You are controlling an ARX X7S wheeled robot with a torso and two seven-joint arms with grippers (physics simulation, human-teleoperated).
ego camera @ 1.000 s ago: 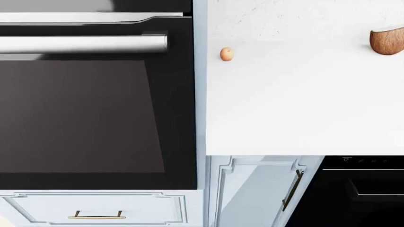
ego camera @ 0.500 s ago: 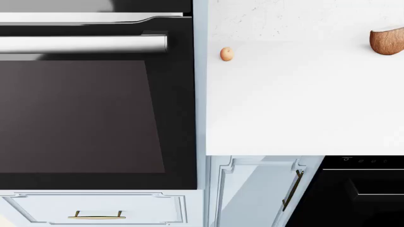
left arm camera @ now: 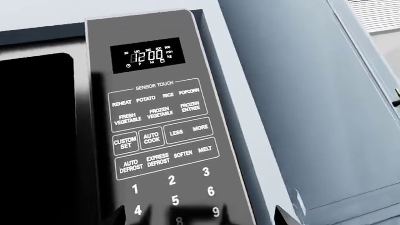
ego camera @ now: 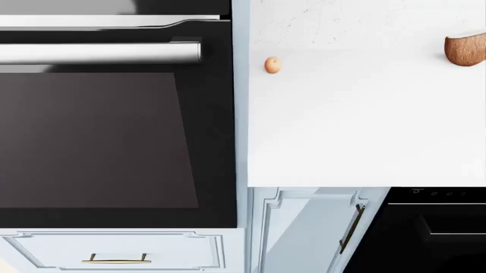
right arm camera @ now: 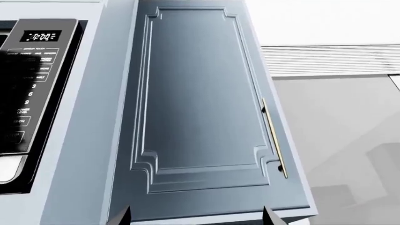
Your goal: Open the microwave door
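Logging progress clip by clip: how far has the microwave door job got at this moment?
Nothing looks done yet: the microwave door sits flush beside the control panel, apparently shut. In hand is only the approach; the left wrist camera faces the keypad closely, with the left gripper fingertips just showing and touching nothing. The right gripper faces a wall cabinet door beside the microwave. Reaching, grasping and pulling the door remain.

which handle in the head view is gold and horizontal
The drawer handle below the oven: gold and level. The cabinet door handle is dark and upright; the oven handle is silver.
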